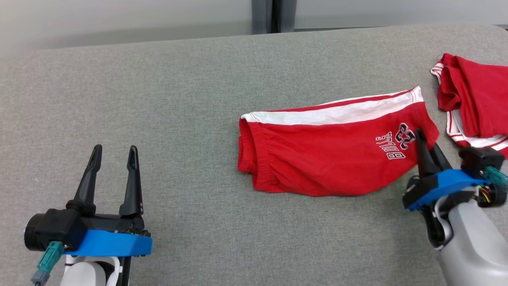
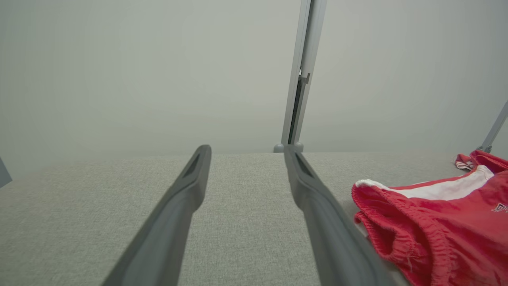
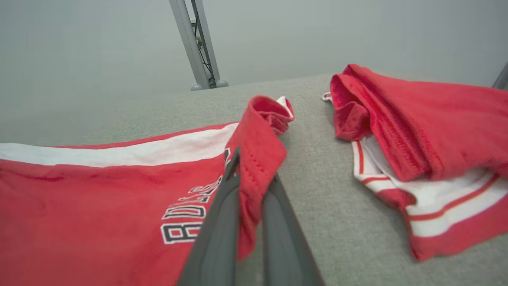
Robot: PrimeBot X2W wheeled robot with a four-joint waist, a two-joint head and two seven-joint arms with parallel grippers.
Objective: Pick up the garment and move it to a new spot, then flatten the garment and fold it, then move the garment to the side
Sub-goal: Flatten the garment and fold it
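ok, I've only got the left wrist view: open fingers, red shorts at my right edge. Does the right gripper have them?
Observer: Yes. The right gripper is shut on the shorts at the leg hem, beside the print.
Operator: Red scrap behind the shorts, same piece?
Observer: No. It's a second red garment, apart from the shorts, with bare grey surface between them.
Operator: Is the hem flat or raised?
Observer: Raised. In the right wrist view the pinched hem curls up above the rest of the cloth.
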